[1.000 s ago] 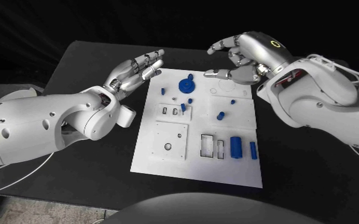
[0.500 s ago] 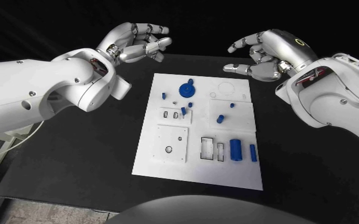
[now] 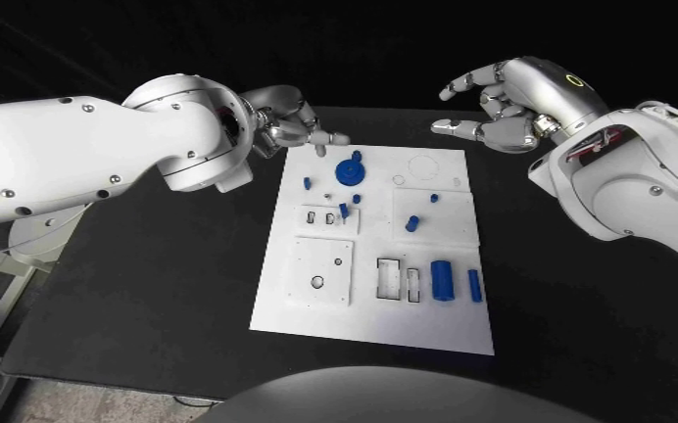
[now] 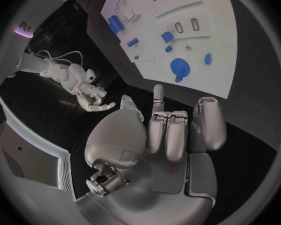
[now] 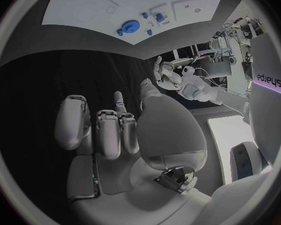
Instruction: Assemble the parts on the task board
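The white task board (image 3: pixel 374 320) lies in the middle of the black table. A blue gear (image 3: pixel 349 170) stands near its far edge, small blue pegs (image 3: pixel 414 223) are scattered around the board's middle, and two longer blue pieces (image 3: pixel 444 279) lie at the near right. My left hand (image 3: pixel 290 121) hovers at the board's far left corner, fingers partly curled, one finger stretched toward the gear, holding nothing. My right hand (image 3: pixel 508 105) hangs above the far right corner, fingers apart and curved, empty. The left wrist view has the left hand (image 4: pixel 172 130), the board (image 4: pixel 209 35) and the gear (image 4: pixel 180 66).
Black table (image 3: pixel 156 276) surrounds the board on all sides. The board carries raised white plates with slots (image 3: pixel 322 271) and rectangular recesses (image 3: pixel 392 276) at the near left and centre. In the right wrist view the right hand (image 5: pixel 115 130) faces the board (image 5: pixel 72 10).
My left arm has swung up and round, and its hand now turns down toward the board's far left corner. The right hand has drifted right.
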You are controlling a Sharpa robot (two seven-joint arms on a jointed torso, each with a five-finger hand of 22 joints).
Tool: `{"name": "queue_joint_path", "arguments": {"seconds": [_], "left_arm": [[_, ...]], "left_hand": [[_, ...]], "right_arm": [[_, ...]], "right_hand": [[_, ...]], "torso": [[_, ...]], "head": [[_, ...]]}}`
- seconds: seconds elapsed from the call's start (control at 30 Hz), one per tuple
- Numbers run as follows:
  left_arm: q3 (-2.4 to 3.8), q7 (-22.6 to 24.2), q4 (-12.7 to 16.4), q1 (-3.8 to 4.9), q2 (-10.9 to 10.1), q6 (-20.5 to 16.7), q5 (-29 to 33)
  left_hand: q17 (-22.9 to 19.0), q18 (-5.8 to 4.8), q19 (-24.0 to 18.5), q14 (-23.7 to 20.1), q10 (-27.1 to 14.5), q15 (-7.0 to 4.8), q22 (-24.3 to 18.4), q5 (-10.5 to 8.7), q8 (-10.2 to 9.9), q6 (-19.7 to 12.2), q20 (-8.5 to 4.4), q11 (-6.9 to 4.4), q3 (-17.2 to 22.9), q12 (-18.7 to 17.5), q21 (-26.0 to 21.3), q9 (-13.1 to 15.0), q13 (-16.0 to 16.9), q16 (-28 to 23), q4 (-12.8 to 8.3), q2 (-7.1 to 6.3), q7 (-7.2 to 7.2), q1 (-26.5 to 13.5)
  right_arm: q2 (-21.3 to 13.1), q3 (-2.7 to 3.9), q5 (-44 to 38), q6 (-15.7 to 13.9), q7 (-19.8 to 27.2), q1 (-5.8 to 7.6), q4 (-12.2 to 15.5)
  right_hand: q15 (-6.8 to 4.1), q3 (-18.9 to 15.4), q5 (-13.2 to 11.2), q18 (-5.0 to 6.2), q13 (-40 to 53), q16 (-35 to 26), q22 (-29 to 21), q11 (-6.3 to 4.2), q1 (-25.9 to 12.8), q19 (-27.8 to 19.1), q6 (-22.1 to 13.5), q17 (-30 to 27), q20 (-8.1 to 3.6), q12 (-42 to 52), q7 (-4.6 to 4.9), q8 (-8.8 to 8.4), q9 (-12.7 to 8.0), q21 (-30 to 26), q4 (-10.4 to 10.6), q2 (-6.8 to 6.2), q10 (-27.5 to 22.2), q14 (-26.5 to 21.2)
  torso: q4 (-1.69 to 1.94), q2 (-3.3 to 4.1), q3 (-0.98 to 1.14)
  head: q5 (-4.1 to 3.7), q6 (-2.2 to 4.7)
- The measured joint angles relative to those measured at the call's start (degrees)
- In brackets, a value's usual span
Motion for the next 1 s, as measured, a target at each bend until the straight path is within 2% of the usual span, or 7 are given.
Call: {"name": "queue_joint_path", "arguments": {"seconds": [0.1, 0.17, 0.2, 0.33, 0.53, 0.63, 1.0], "left_arm": [[-0.06, -3.63, -1.03, -0.56, 1.57, 3.36, -3.46], [-0.07, -5.42, -1.72, -0.95, 2.44, 5.02, -5.32], [-0.07, -6.46, -2.10, -1.27, 2.98, 5.98, -6.55], [-0.06, -8.83, -3.15, -2.44, 4.19, 8.07, -9.69], [-0.09, -12.05, -5.00, -4.94, 6.64, 10.78, -12.60], [-0.13, -13.01, -5.32, -5.81, 7.46, 11.62, -13.31], [-0.07, -14.96, -6.12, -6.79, 10.99, 12.88, -13.94]], "left_hand": [[0.02, -0.86, 1.66, -0.01, -0.29, -0.79, 1.85, -0.48, 3.51, 0.49, -0.44, -0.92, -0.16, 0.30, 3.83, 4.12, -0.29, 0.00, -0.16, 0.37, -0.59, -1.41], [0.02, -0.86, 1.75, 0.03, -0.26, -1.24, 2.00, 3.38, 5.81, 0.45, -0.53, -1.36, -0.16, 0.30, 5.04, 6.89, -0.29, 0.00, -0.16, 0.44, -1.15, -1.46], [0.02, -1.77, 1.87, 0.00, -0.34, -1.41, 2.01, 6.60, 7.30, 0.81, -0.66, -1.71, -0.15, 0.30, 5.59, 8.68, -0.29, 0.00, -0.16, 0.44, -1.52, -1.42], [0.02, -1.80, 1.91, -0.03, -0.30, -2.44, 2.01, 10.97, 10.22, 1.60, -1.39, -2.76, -0.15, 0.30, 6.76, 12.81, -0.25, 0.00, -0.16, 0.30, -2.72, -0.65], [0.02, -1.78, 2.02, -0.11, -0.23, -2.93, 2.00, 7.68, 9.86, 1.81, -2.10, -3.02, -0.15, 0.31, 6.76, 15.54, -0.27, 0.00, -0.16, 0.85, -2.92, -1.22], [0.01, -1.79, 2.02, -0.11, -0.43, -2.93, 2.00, 7.43, 9.83, 1.93, -2.10, -3.22, -0.15, 0.31, 6.76, 15.68, -0.28, 0.00, -0.16, 0.98, -3.04, -1.36], [0.01, -1.78, 2.02, 0.10, -0.26, -3.14, 1.99, 6.75, 8.26, 2.43, -2.09, -3.39, -0.15, 0.31, 6.76, 15.96, -0.29, 0.00, -0.16, 0.97, -3.54, -1.36]], "right_arm": [[-0.16, -0.09, 0.03, 0.16, -0.01, 0.00, -0.13], [-0.29, -0.14, 0.06, 0.27, -0.04, 0.00, -0.13], [-0.36, -0.17, 0.08, 0.31, -0.05, 0.00, -0.13], [-0.66, -0.30, 0.25, 0.57, -0.08, 0.00, -0.07], [-1.01, -0.70, 0.75, 0.99, -0.10, -0.06, -0.16], [-1.12, -0.87, 1.06, 1.23, -0.12, -0.12, -0.24], [-1.33, -1.08, 1.93, 2.11, -0.40, -0.20, -0.47]], "right_hand": [[0.00, 0.00, 0.22, 0.00, 0.00, 0.00, 0.00, 0.00, 0.23, -0.41, 0.00, 0.00, -0.02, -0.97, 0.00, -0.23, -0.08, -0.40, 0.00, 0.23, 0.00, 0.00], [0.00, 0.00, 0.33, 0.00, 0.00, -0.34, 0.00, 0.00, 0.23, -0.41, 0.00, 0.00, -0.01, -1.51, 0.00, -0.23, -0.14, -0.66, 0.00, 0.23, 0.00, 0.00], [0.00, 0.00, 0.33, 0.50, 0.00, -0.46, 0.00, 0.00, 0.27, -0.41, 0.00, 0.00, -0.01, -1.81, 0.00, -0.23, -0.20, -0.98, 0.00, 0.27, 0.00, 0.00], [0.00, 0.00, 1.30, 0.90, -0.01, -1.24, -0.01, 0.00, 0.07, -0.84, 0.00, 0.00, -0.02, -2.61, 0.00, -0.23, -0.36, -2.73, 0.00, 1.00, 0.00, 0.00], [0.00, -0.18, 1.99, 0.91, -0.01, -1.89, -0.01, 0.00, -0.02, -1.24, 0.20, 0.00, -0.01, -2.90, 0.20, -0.23, -0.52, -3.73, 0.17, 1.68, 0.00, 0.00], [0.00, -0.18, 2.11, 0.91, -0.01, -2.00, -0.01, 0.00, 0.15, -1.23, 0.20, 0.00, -0.01, -3.13, 0.20, -0.23, -0.57, -4.04, 0.17, 1.96, 0.00, 0.00], [0.00, -0.18, 2.65, 0.90, -0.02, -2.28, -0.02, 0.00, 0.16, -1.23, 0.38, 0.00, -0.01, -3.13, 0.02, -0.23, -0.68, -4.60, 0.17, 1.97, 0.00, 0.00]], "torso": [[-0.03, -0.03, 0.04], [-0.06, -0.04, 0.07], [-0.06, -0.04, 0.10], [-0.10, -0.03, 0.14], [-0.03, -0.02, 0.24], [-0.03, -0.03, 0.25], [0.06, -0.05, 0.14]], "head": [[0.27, -0.04], [0.46, -0.05], [0.54, -0.05], [0.76, -0.06], [0.69, -0.33], [0.71, -0.49], [0.93, -0.81]]}}
